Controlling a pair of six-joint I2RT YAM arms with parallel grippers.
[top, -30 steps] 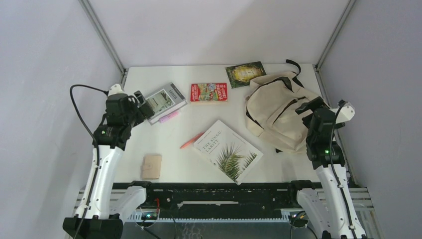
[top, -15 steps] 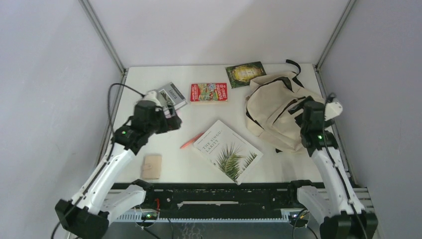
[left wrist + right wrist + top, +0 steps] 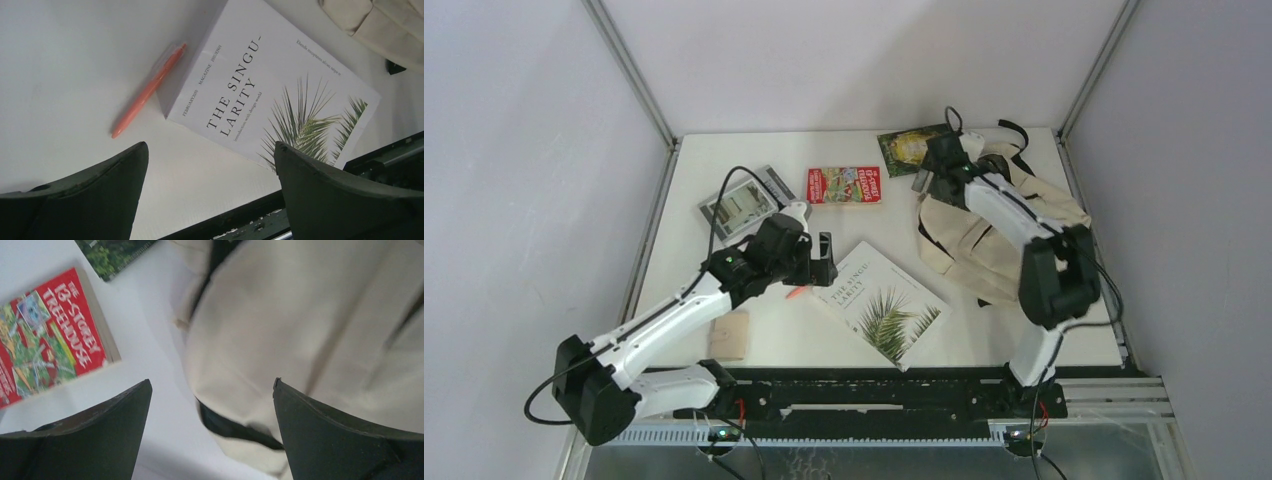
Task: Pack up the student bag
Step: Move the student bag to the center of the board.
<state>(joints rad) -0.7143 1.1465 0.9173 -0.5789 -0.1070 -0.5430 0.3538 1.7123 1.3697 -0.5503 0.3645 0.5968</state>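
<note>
The cream student bag lies at the right of the table, black straps at its far end. My right gripper is open and empty over the bag's far left edge; in the right wrist view the bag's canvas and a black zipper edge lie between and beyond the fingers. My left gripper is open and empty above the table, at the left edge of the white "The Singularity" book. The left wrist view shows that book and an orange pen beside it.
A red book, a green book and a grey book lie along the far side. A small tan notebook lies near the front edge. The red book also shows in the right wrist view.
My left arm swung from the grey book at the far left towards the middle, beside the white book. My right arm reached from the bag's near right side across to its far left edge.
</note>
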